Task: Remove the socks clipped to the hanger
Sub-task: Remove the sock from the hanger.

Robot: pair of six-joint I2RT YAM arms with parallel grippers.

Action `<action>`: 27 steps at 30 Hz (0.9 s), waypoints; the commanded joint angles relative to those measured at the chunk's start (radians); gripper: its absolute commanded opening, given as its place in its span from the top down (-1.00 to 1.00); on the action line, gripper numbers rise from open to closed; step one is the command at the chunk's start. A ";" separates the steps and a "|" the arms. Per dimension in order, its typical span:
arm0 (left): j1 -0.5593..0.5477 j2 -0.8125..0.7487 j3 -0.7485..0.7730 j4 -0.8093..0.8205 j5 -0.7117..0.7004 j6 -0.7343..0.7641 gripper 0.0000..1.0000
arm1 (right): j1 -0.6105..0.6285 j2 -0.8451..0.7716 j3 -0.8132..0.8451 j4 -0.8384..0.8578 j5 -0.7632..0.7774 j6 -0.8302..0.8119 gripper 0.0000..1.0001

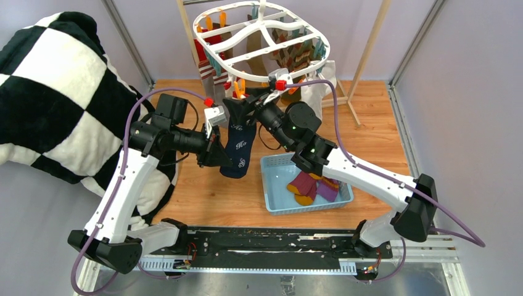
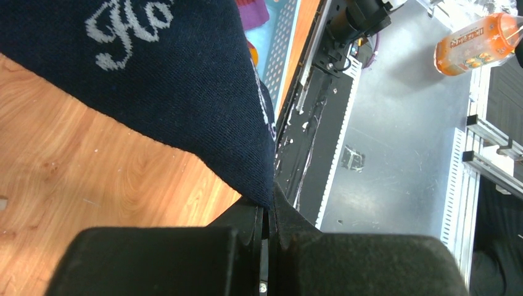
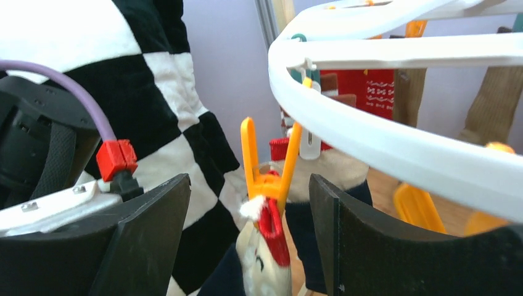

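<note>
The white oval hanger [image 1: 259,31] hangs at the back with several socks [image 1: 213,46] clipped round its rim. A navy sock [image 1: 239,145] with white lettering hangs from the near rim. My left gripper [image 1: 219,153] is shut on its lower edge, and in the left wrist view the navy sock [image 2: 172,80] runs down into the closed left gripper [image 2: 270,213]. My right gripper [image 3: 250,209] is open, one finger on each side of an orange clip [image 3: 268,166]. The clip pinches cream-and-red fabric [image 3: 265,259] under the hanger rim [image 3: 370,135].
A blue basket [image 1: 271,179] right of the navy sock holds a few loose socks [image 1: 311,185]. The checked blanket [image 1: 55,92] fills the left. A wooden rack [image 1: 370,43] stands behind the hanger. An orange bottle [image 2: 478,43] lies beyond the table's near edge.
</note>
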 commanded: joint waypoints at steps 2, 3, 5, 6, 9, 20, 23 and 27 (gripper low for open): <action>-0.013 -0.023 0.004 -0.005 -0.006 -0.012 1.00 | 0.001 0.036 0.063 0.073 0.055 -0.065 -0.46; -0.013 -0.024 0.002 -0.006 -0.007 -0.013 1.00 | -0.001 0.039 0.065 0.080 0.059 -0.067 -0.44; -0.013 -0.024 0.000 -0.006 -0.009 -0.011 1.00 | -0.005 0.041 0.065 0.096 0.062 -0.067 -0.38; -0.013 -0.025 -0.003 -0.006 -0.008 -0.013 1.00 | -0.007 0.042 0.066 0.101 0.063 -0.063 -0.35; -0.014 -0.023 -0.006 -0.005 -0.011 -0.010 1.00 | -0.010 0.045 0.068 0.111 0.063 -0.048 -0.23; -0.014 -0.023 -0.010 -0.006 -0.025 -0.008 1.00 | -0.050 0.032 0.056 0.146 0.049 0.049 0.31; -0.014 -0.026 -0.013 -0.006 -0.032 -0.008 1.00 | -0.056 0.031 0.055 0.149 0.033 0.067 0.74; -0.014 -0.032 -0.017 -0.006 -0.041 -0.008 1.00 | -0.058 0.028 0.052 0.153 0.019 0.083 1.00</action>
